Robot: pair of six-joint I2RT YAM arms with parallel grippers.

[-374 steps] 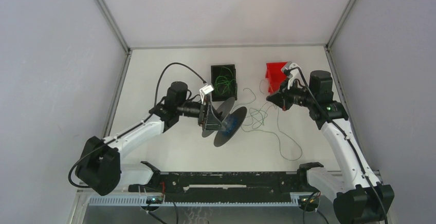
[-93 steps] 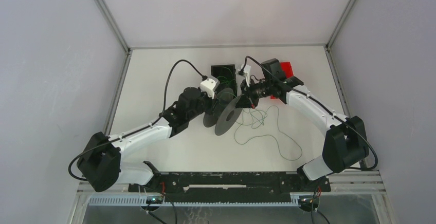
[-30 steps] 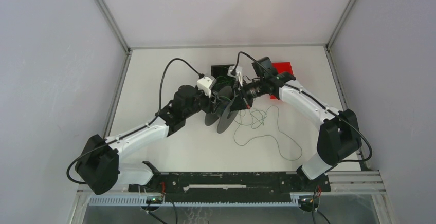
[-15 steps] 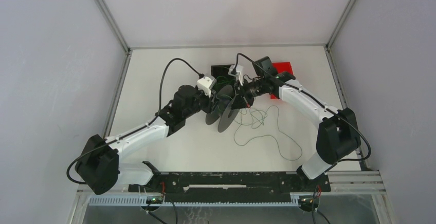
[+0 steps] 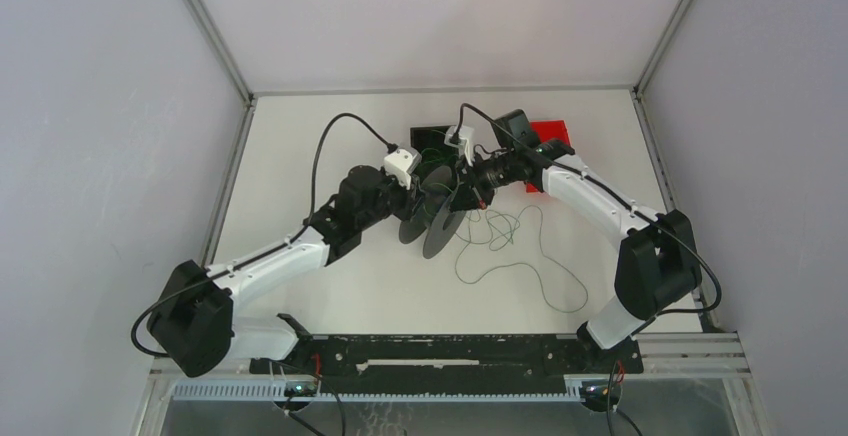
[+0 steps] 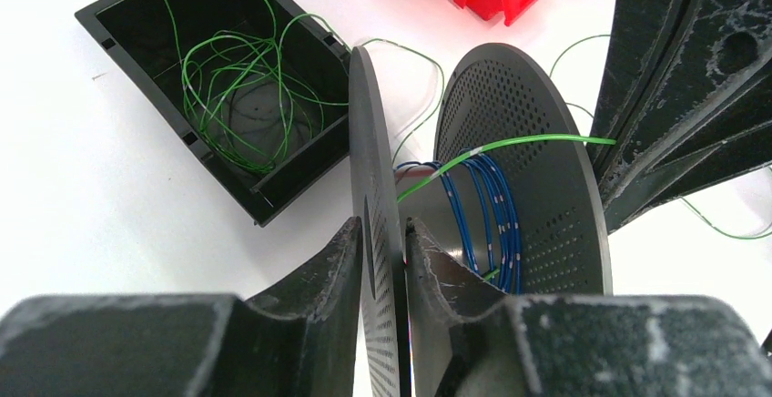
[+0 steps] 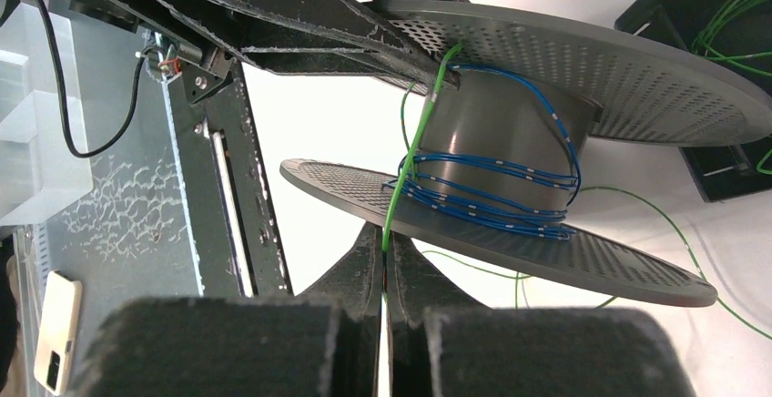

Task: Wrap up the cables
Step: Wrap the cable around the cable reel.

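While left end effector (image 6: 384, 251) clamps 1 flange of spool (image 6: 537, 206) between nearly closed fingers, right end effector (image 7: 383, 265) pinched shut on 1 of the green cables (image 7: 412, 156) at the hub, others coiled in box (image 6: 137, 28), loose loops on surface (image 5: 300, 156).

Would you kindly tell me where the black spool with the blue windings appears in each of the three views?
Top external: the spool is at the centre of the picture, just below the black tray.
Left wrist: centre frame, its near flange edge-on between the left gripper fingers.
Right wrist: upper centre, flanges lying nearly flat.
Shared landmark: the black tray holding green wire.
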